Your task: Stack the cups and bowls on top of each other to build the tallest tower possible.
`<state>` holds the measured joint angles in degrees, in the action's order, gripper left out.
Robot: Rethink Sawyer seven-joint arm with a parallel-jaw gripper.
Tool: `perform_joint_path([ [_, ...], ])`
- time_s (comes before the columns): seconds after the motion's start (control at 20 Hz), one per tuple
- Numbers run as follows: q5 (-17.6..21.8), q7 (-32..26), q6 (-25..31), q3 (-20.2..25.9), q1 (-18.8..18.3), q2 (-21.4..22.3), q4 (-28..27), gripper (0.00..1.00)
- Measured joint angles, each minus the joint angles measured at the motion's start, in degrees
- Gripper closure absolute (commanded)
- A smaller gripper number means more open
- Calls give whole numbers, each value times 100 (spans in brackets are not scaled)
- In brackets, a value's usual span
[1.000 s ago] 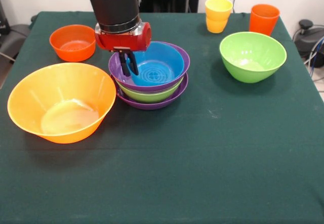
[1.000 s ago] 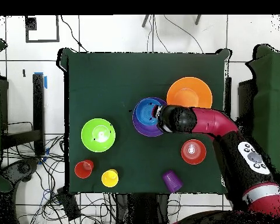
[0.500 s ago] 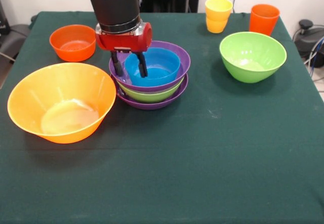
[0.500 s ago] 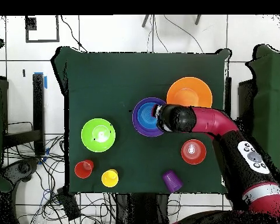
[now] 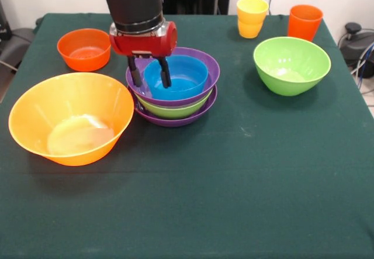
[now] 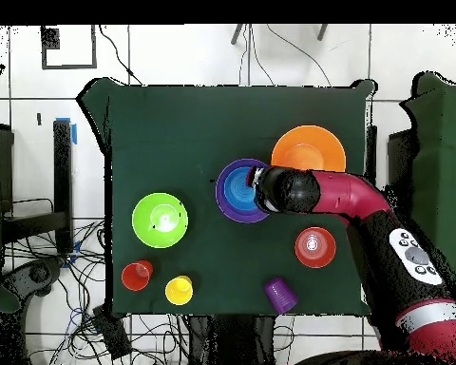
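Observation:
The tower (image 5: 173, 108) is a purple bowl, a green bowl and a second purple bowl (image 5: 209, 67), with the small blue bowl (image 5: 186, 75) sitting level on top. It also shows in the overhead view (image 6: 234, 190). My gripper (image 5: 150, 76) is open, one finger inside the blue bowl's left rim and one outside it, holding nothing. Loose bowls: very large yellow-orange (image 5: 70, 118), small red-orange (image 5: 85, 48), green (image 5: 291, 65). Stacked yellow-orange cups (image 5: 252, 17) and an orange-red cup (image 5: 304, 22) stand at the back right. The purple cup (image 6: 280, 294) lies near the robot's base.
The dark green table (image 5: 234, 200) ends close behind the cups. The large yellow-orange bowl stands right beside the tower's left side. My arm (image 6: 351, 204) reaches over the table between the yellow-orange bowl and the red-orange bowl (image 6: 314, 247).
The gripper, shut on the tilted blue bowl's rim a second ago, opened; the bowl settled level in the top purple bowl. The gripper has since risen slightly.

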<state>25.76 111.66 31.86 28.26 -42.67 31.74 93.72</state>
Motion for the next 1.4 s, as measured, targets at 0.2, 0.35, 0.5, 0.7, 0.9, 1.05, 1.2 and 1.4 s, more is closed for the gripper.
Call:
perform_joint_path([
  [0.2, 0, 0, 127, 42, 0, 287, 10, 0],
  [0.35, -1, 0, 195, 54, 0, 439, 12, 0],
  [0.5, 0, 0, 282, 64, 0, 639, 14, 0],
  [0.7, -1, 0, 415, 73, 0, 806, 14, 0],
  [0.9, -15, 0, 524, 82, 1, 945, 25, 0],
  [1.05, -63, 0, 596, 94, 14, 1054, 51, 0],
  [1.2, -138, 0, 655, 99, 48, 1164, 90, 0],
  [1.4, -253, 0, 702, 99, 186, 1391, 187, 0],
])
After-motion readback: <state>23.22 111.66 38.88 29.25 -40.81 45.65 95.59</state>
